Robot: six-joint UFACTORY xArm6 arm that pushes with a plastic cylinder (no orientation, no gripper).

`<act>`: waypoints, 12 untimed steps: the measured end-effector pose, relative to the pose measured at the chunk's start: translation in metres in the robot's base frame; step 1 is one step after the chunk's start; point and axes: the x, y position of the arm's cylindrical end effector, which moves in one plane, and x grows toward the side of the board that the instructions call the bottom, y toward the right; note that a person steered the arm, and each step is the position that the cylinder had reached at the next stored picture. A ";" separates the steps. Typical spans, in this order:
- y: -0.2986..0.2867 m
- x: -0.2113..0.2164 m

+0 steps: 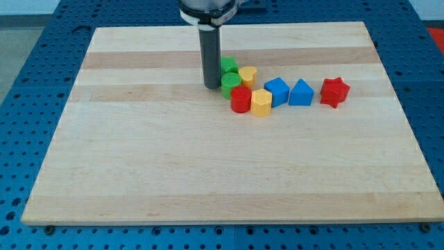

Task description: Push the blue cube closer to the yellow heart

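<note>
The blue cube [277, 91] sits right of the board's centre, touching a yellow block [261, 103] on its left. The yellow heart [248, 75] lies up and left of the cube, behind a red cylinder [241, 99]. My tip [211, 86] rests on the board at the left edge of the cluster, next to two green blocks [231, 84], [228, 66]. The tip is well left of the blue cube, with the green, red and yellow blocks between them.
A blue triangular block [301, 92] sits just right of the blue cube. A red star [334, 92] lies further right. The wooden board [139, 160] lies on a blue perforated table.
</note>
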 end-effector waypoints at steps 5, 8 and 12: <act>0.086 0.121; 0.127 0.014; 0.163 -0.017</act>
